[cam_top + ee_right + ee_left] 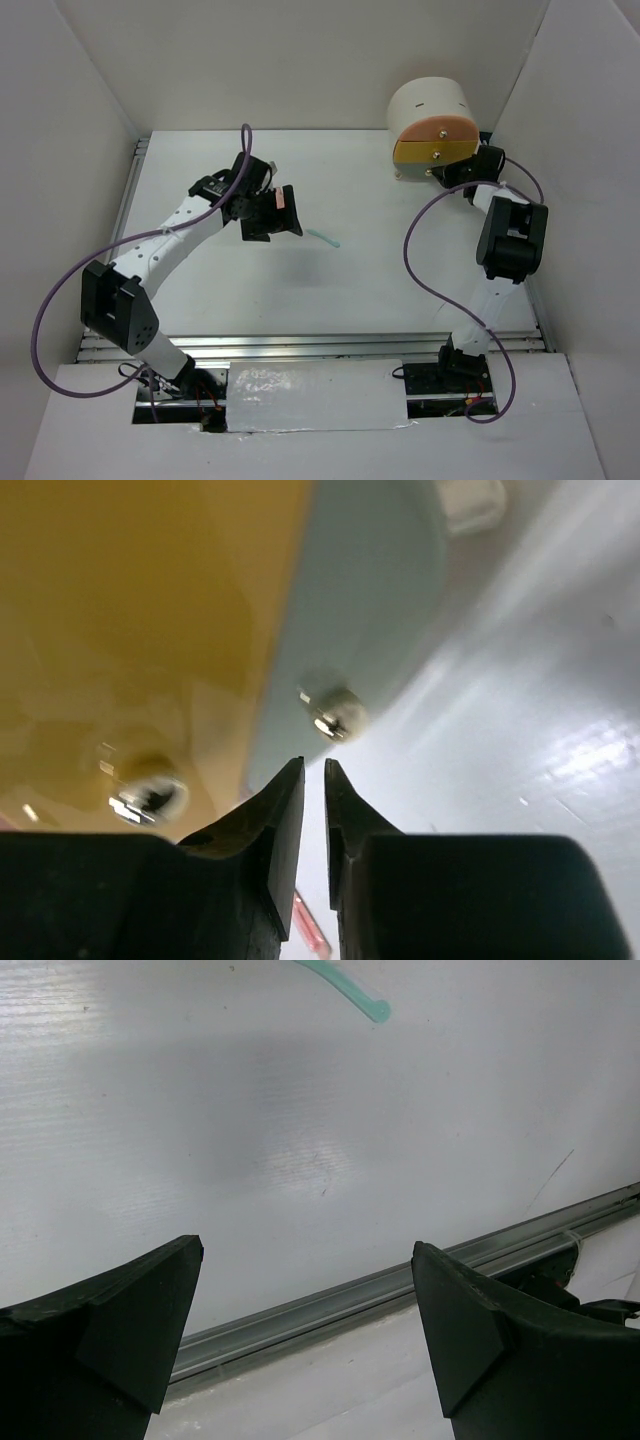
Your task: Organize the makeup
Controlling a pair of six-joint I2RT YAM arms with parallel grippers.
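The mint-green stick (322, 238) lies flat on the white table (300, 300) near its middle, just beyond the left pincer (290, 212), its long axis slanting from far-left to near-right in the overhead view. It is thin, smooth and slightly bent. The left wrist camera catches only its lower stretch (352, 992), ending in a small rounded tip, and it also shows the table's (300, 1160) fine ribbed sheen and the grooved metal rail (400, 1285) along the edge. There we also see the left pincer (308, 1248) spread wide, its two dark wedge-shaped fingers well apart and nothing between them. The overhead view takes in the round cream drawer unit (430, 105) at the far right, with the right pincer (450, 177) up against its peach and yellow fronts. Close up, the right wrist camera shows the glossy yellow front (130, 610) and two shiny silver knobs (148, 795), blurred. The right pincer (313, 765) stands narrow, a thin slit between its tips and nothing gripped there. A pinkish sliver shows low in the slit; we cannot tell what it is.
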